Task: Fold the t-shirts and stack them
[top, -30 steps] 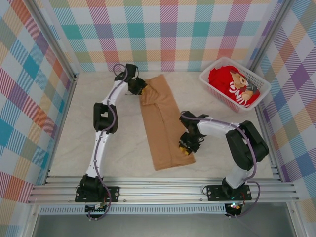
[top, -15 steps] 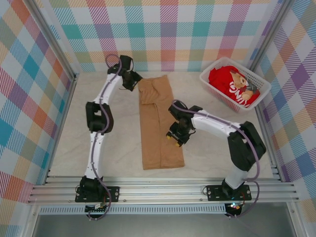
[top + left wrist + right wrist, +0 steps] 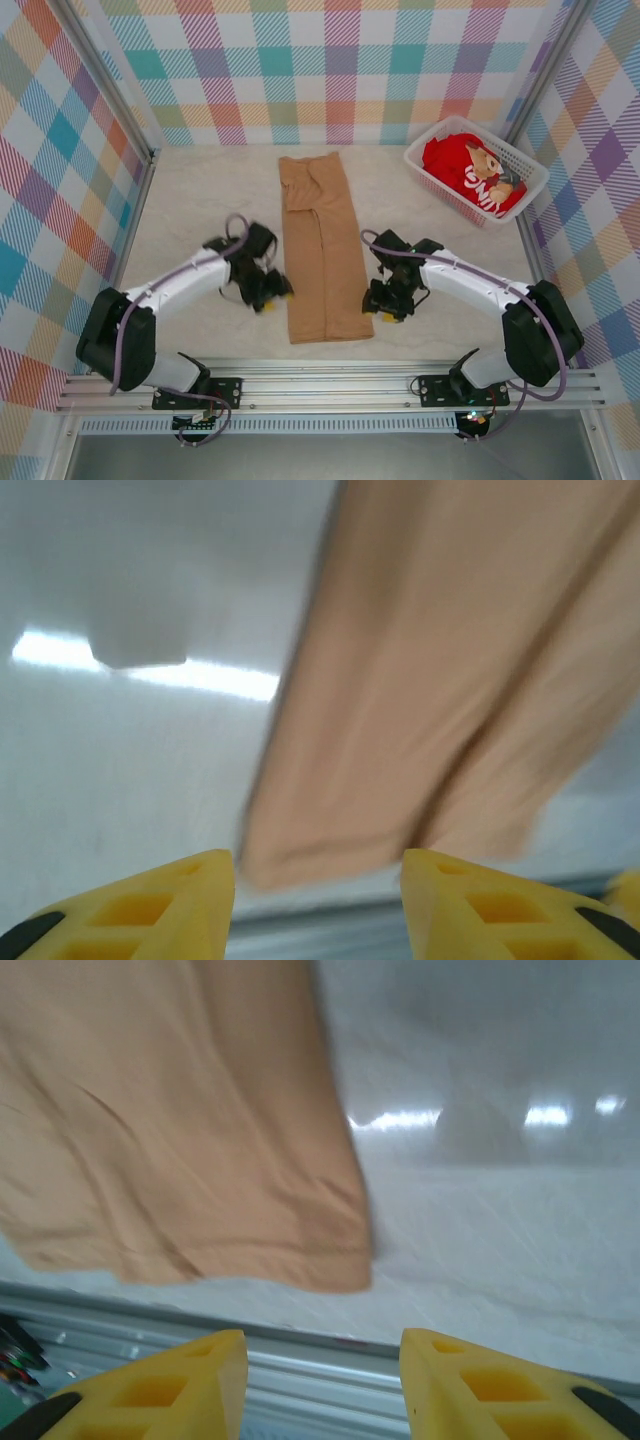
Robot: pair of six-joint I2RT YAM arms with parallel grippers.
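My left gripper point(image 3: 268, 297) hung low over the table point(image 3: 190, 200) just left of the tan t-shirt point(image 3: 322, 250), near its near hem. Its yellow fingers point(image 3: 160, 905) stood apart with nothing between them. My right gripper point(image 3: 386, 311) sat just right of the same hem, jaws likewise parted and empty. The shirt lay folded into a long narrow strip, running away from my bases, flat on the table and touched by neither gripper. In my left wrist view its hem corner point(image 3: 300, 855) lay just beyond my fingertips; that picture was blurred. Far to the shirt's right and back stood a white basket point(image 3: 418, 160) holding the red t-shirt point(image 3: 455, 160) with the bear print. Nothing lay between my grippers and the tan cloth.
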